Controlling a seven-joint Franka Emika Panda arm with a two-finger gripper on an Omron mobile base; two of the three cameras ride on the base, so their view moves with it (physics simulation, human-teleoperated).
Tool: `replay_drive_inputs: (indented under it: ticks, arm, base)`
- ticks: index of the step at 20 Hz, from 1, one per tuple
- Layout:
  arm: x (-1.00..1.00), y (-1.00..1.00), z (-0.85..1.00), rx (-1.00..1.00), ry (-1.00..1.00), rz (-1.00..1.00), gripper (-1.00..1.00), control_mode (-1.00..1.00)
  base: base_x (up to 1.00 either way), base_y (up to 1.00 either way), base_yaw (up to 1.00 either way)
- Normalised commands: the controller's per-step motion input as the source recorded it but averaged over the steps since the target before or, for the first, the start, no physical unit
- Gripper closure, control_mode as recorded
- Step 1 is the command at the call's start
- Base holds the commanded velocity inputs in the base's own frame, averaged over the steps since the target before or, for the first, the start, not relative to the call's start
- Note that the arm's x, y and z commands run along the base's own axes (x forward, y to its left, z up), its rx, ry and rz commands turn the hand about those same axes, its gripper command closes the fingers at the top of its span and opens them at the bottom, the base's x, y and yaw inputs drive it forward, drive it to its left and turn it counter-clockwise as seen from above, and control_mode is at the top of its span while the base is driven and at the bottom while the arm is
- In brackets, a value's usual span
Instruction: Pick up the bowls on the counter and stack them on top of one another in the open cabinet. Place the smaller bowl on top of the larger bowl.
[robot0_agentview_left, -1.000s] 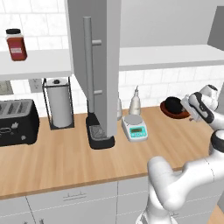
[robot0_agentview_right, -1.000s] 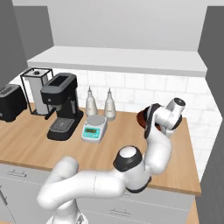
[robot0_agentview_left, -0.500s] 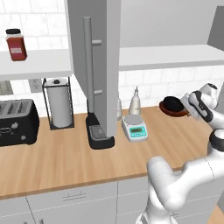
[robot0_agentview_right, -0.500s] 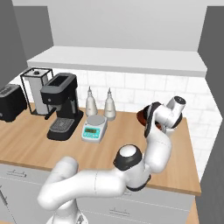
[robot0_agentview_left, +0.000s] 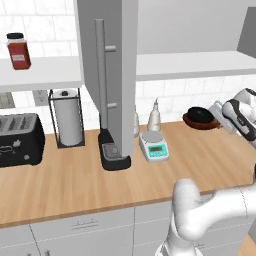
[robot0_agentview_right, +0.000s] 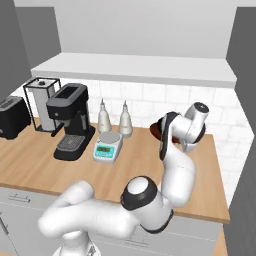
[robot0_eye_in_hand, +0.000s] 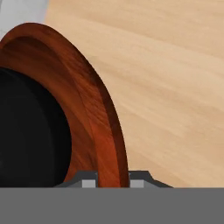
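At the back right corner of the surface (robot0_agentview_left: 75, 180), close to the tiled wall, the larger bowl (robot0_agentview_left: 199, 122) sits with the smaller bowl (robot0_agentview_left: 199, 114) inside it. The open cabinet (robot0_agentview_left: 116, 75) hangs over the surface's middle, its door edge-on above a coffee machine (robot0_agentview_left: 114, 156), with a white scale (robot0_agentview_left: 153, 147) just beside that. The hand (robot0_eye_in_hand: 113, 180) has its two fingertips (robot0_eye_in_hand: 89, 180) either side of the larger bowl's rim, apart; whether they press on it I cannot tell.
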Motion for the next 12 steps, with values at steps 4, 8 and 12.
replay_drive_inputs:
  ticks: [4, 8, 12]
  arm:
    - [-1.00, 0.54, 0.35, -0.09, -0.14, 0.01, 1.00, -1.00]
    - [-1.00, 0.31, 0.96, 0.00, -0.19, 0.05, 1.00, -1.00]
    - [-1.00, 0.14, 1.00, 0.00, -0.18, 0.06, 1.00, -1.00]
  base:
    - [0.00, 0.00, 0.00]
    - [0.00, 0.00, 0.00]
    - [0.00, 0.00, 0.00]
